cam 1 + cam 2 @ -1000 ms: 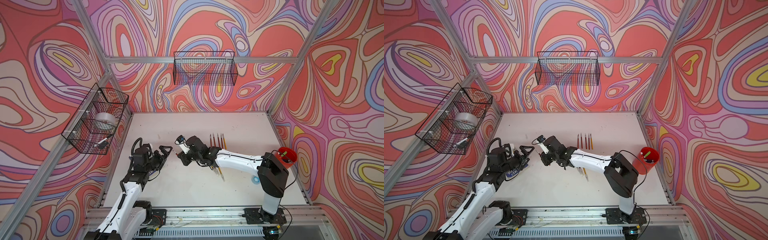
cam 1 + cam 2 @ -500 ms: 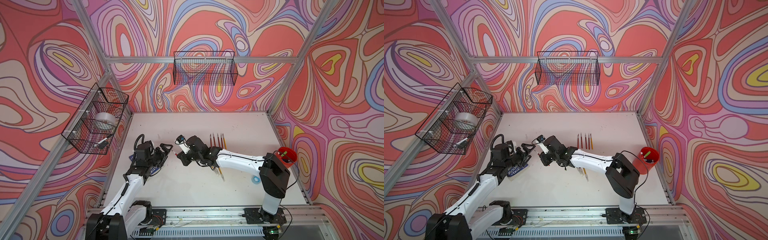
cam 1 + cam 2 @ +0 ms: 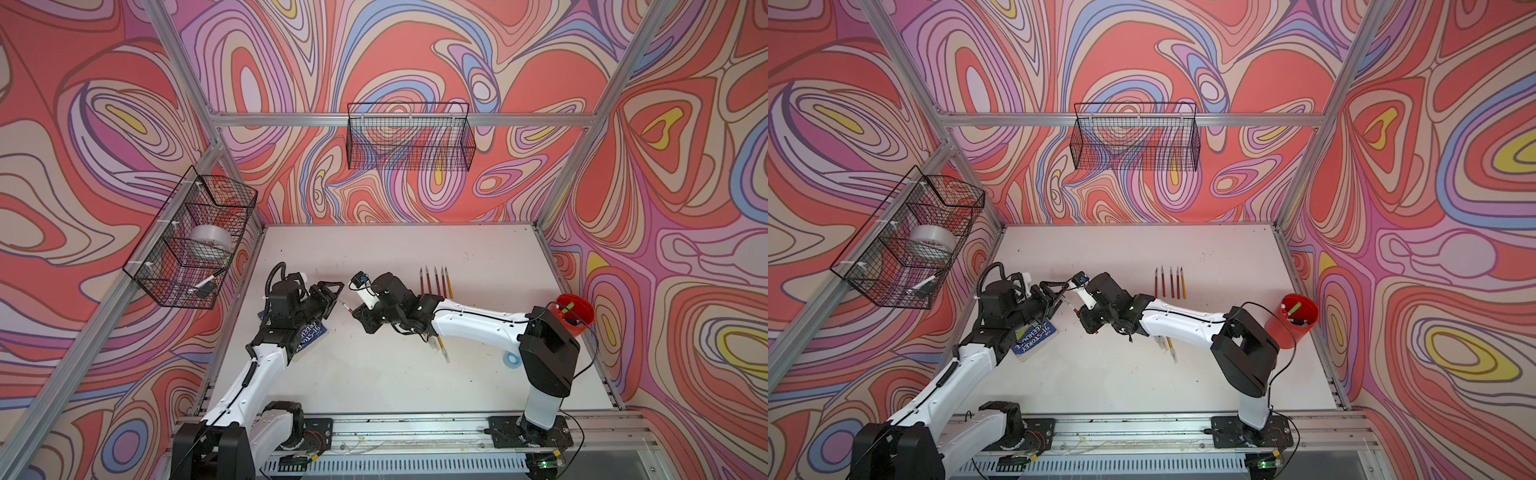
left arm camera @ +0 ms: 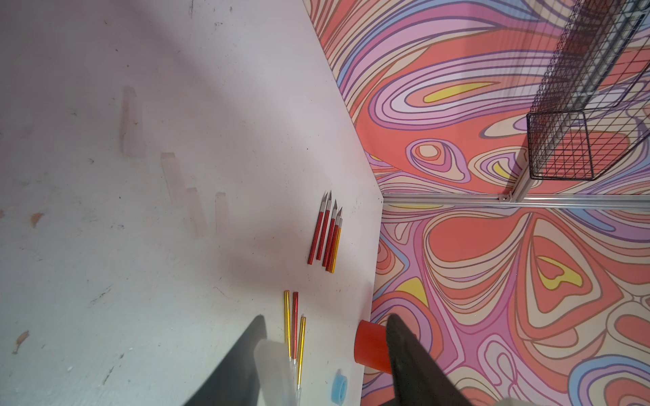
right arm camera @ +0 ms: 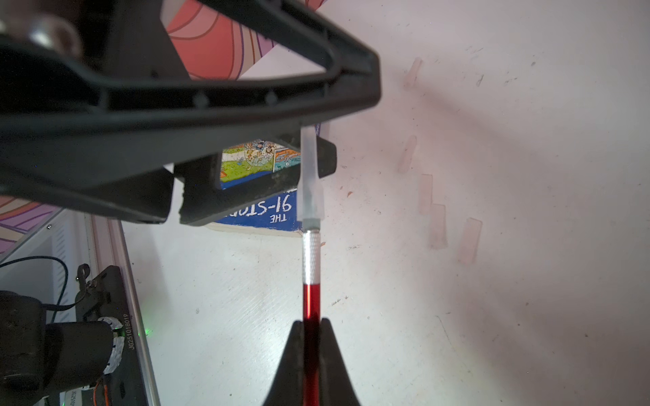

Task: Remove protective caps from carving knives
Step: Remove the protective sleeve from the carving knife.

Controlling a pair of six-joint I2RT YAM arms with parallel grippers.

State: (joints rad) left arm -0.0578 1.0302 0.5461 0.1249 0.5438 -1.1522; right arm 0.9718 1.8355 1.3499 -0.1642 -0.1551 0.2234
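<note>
My right gripper (image 5: 311,323) is shut on the red handle of a carving knife (image 5: 311,298), held above the table in both top views (image 3: 348,308). A translucent protective cap (image 5: 309,175) covers its blade. My left gripper (image 4: 326,318) stands round that cap (image 4: 274,369): the cap lies against one finger, with a gap to the other finger (image 4: 415,362), so it is open. Several uncapped carving knives (image 3: 435,282) lie in a row at the back. Capped ones (image 4: 294,327) lie near the right arm. Loose caps (image 5: 436,225) rest on the table.
A blue book (image 3: 1034,338) lies under the left arm. A red cup (image 3: 575,316) and a blue tape ring (image 3: 510,359) are at the right edge. Wire baskets hang on the back wall (image 3: 409,139) and the left wall (image 3: 191,245).
My left gripper has moved right up to the held knife's tip, and its jaws have narrowed round the cap. The right arm has stayed still with the knife.
</note>
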